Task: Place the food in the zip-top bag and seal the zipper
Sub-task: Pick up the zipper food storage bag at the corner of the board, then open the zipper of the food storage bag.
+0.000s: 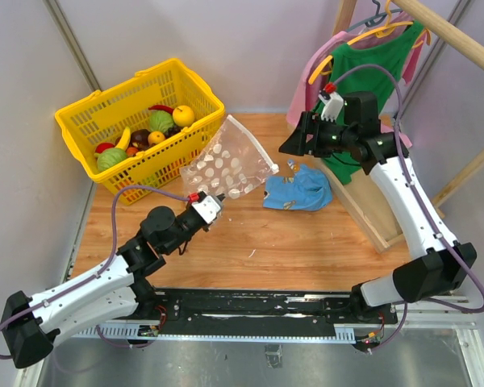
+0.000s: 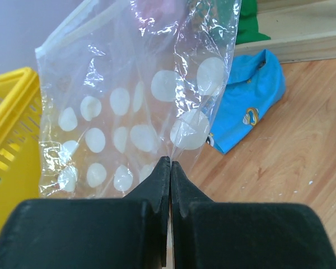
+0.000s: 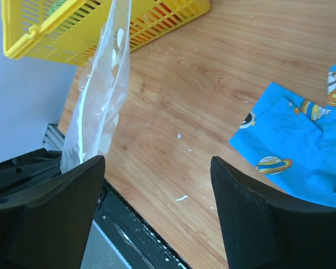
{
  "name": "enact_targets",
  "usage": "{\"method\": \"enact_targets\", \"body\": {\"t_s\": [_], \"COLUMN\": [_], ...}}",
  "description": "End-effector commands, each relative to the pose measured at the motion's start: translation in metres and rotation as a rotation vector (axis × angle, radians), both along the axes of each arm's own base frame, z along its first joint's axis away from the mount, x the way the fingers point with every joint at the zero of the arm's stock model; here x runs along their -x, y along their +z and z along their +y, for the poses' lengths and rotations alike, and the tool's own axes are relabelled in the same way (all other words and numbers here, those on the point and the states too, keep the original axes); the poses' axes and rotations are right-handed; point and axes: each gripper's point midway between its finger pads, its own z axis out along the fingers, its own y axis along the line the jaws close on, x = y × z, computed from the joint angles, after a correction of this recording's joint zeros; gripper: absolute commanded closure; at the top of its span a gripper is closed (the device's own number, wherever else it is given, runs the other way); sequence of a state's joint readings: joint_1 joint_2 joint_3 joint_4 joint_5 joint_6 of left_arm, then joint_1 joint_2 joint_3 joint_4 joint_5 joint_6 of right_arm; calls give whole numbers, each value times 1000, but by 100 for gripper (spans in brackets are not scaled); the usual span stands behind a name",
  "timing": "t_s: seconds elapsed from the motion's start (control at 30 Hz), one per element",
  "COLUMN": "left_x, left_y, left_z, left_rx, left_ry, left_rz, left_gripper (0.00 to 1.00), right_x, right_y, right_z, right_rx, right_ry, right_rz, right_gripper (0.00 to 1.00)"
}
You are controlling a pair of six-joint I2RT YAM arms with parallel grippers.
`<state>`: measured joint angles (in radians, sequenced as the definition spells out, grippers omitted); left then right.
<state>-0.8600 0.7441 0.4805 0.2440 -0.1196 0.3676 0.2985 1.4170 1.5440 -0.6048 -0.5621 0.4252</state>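
My left gripper [image 1: 223, 198] is shut on the lower corner of the zip-top bag [image 1: 230, 161], a see-through bag with white dots, and holds it upright above the table beside the basket. The pale zipper [image 1: 255, 142] runs along the bag's upper right edge. In the left wrist view the jaws [image 2: 171, 163] pinch the bag's [image 2: 134, 101] film. The food lies in the yellow basket [image 1: 89, 109]: cabbage [image 1: 161, 121], banana [image 1: 124, 139], orange [image 1: 156, 138], dark purple fruit [image 1: 140, 137]. My right gripper [image 1: 294, 145] is open and empty, raised to the right of the bag [image 3: 101, 106].
A blue cloth [image 1: 298, 192] lies on the table under my right gripper and shows in both wrist views [image 2: 252, 101] [image 3: 291, 145]. A wooden box [image 1: 371, 210] with hanging green and pink clothes [image 1: 363, 56] stands at the right.
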Motion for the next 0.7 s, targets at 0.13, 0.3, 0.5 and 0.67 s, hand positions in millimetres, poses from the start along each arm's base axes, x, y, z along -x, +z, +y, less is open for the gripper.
{"method": "enact_targets", "body": {"t_s": [0.13, 0.3, 0.5, 0.67], "left_x": [2, 3, 4, 5], "left_y": [28, 27, 23, 20], "left_z": [-5, -8, -8, -9], "left_rx": [-40, -57, -72, -83], "left_ry": [-44, -52, -56, -61], "left_rz": [-203, -217, -222, -224], "left_gripper": [100, 100, 100, 100], "right_x": [7, 9, 9, 5], "right_y": [9, 10, 12, 15], "right_z": [30, 46, 52, 50], "right_rx": [-104, -167, -190, -190], "right_ry": [111, 170, 189, 153], "right_rz": [68, 90, 95, 79], "right_gripper": [29, 34, 35, 35]}}
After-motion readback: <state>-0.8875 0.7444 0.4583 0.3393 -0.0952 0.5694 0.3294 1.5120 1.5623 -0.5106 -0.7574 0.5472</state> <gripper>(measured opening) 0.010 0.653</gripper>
